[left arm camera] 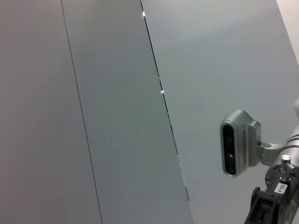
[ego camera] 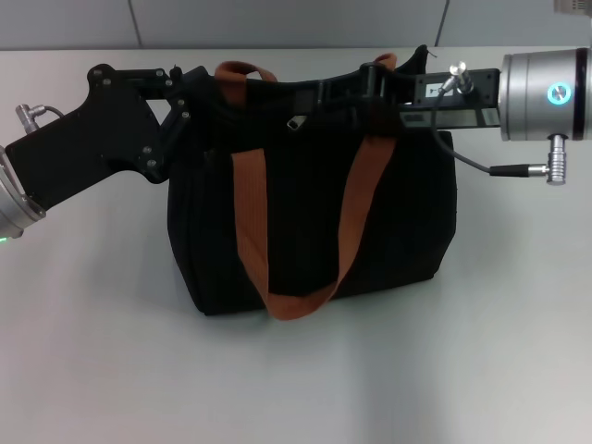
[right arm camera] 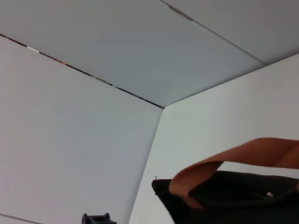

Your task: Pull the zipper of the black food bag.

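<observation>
The black food bag (ego camera: 305, 222) stands upright mid-table in the head view, with two brown-orange straps, one hanging down its front. The zipper (ego camera: 294, 122), a small silver pull, lies on the top track near the middle, free of both grippers. My left gripper (ego camera: 190, 92) is against the bag's top left end. My right gripper (ego camera: 356, 91) reaches in from the right over the bag's top, right of the pull, beside a strap. Both blend into the black fabric. The right wrist view shows a bag corner (right arm camera: 224, 200) and a strap (right arm camera: 233, 163).
The bag stands on a white table (ego camera: 296, 379) with a grey panelled wall behind it. A cable (ego camera: 462, 157) loops from my right wrist near the bag's right top corner. The left wrist view shows only wall and the right arm's wrist camera (left arm camera: 238, 142).
</observation>
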